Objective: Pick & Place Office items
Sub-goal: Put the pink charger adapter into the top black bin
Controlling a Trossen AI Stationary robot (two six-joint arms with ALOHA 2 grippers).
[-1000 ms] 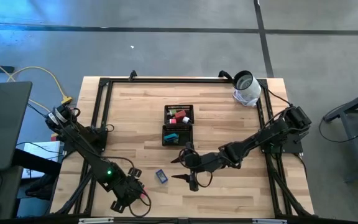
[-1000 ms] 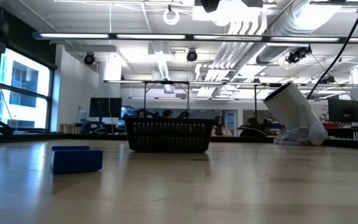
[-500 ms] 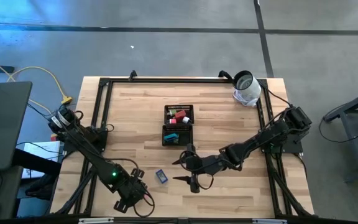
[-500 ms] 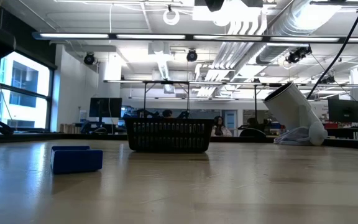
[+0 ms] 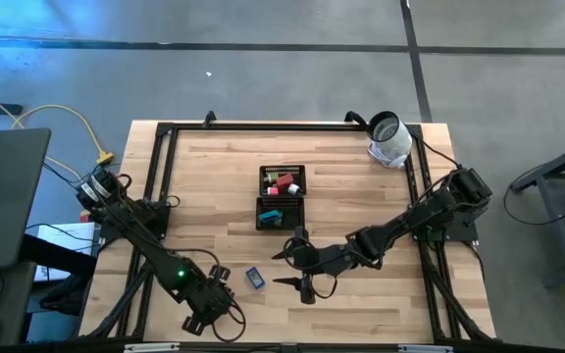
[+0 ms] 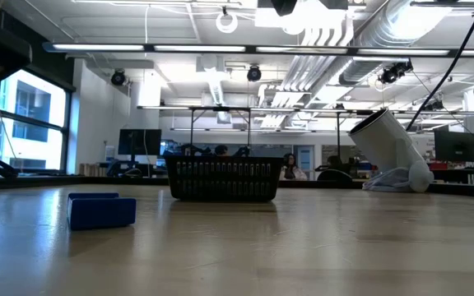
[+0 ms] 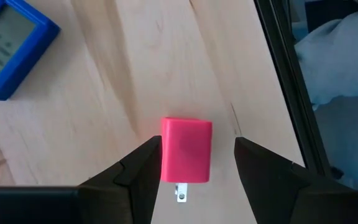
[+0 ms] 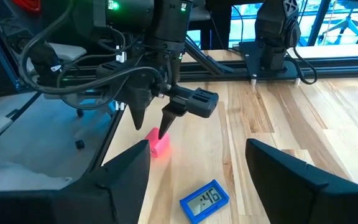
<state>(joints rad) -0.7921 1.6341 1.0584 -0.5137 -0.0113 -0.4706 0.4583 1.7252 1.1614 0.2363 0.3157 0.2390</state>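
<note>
The pink plug (image 7: 186,151) lies on the table (image 5: 361,186) near its front-left edge, between the left gripper's (image 7: 194,163) open fingers, not yet gripped; right gripper (image 8: 194,180) waits open nearby.

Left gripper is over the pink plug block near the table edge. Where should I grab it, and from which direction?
Take the pink plug block across its two long flat sides, coming straight down from above. It lies flat on the table, prong end toward the wrist, and the left gripper is open with a finger already on either side, so probably just lower and close.
</note>
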